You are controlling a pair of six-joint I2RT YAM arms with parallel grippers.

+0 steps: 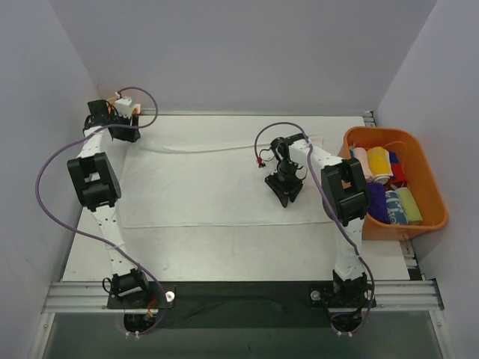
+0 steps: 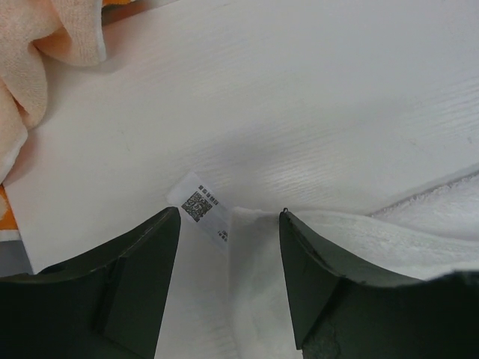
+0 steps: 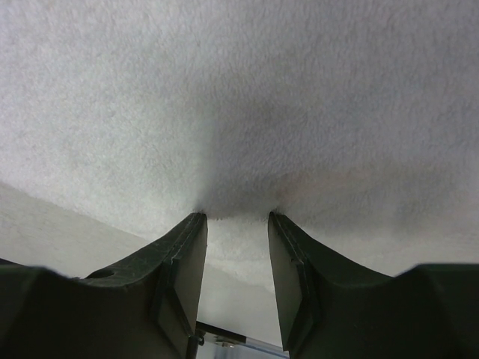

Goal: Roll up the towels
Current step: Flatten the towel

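A large plain white towel [image 1: 202, 183] lies spread flat over the table. My left gripper [image 1: 127, 134] is at its far left corner, open. In the left wrist view the jaws [image 2: 230, 213] straddle that corner [image 2: 258, 247] and its printed label [image 2: 200, 206] without closing on it. A cream towel with orange blotches [image 2: 30, 52] lies bunched just beyond. My right gripper [image 1: 286, 196] points down on the towel's right part. Its fingertips [image 3: 236, 215] press into the pile [image 3: 247, 112] a small gap apart. Small coloured rolled towels [image 1: 382, 164] sit in the bin.
An orange plastic bin [image 1: 428, 166] stands at the table's right edge, close to the right arm's elbow. White walls close in the left, far and right sides. Purple cables loop off both arms above the table.
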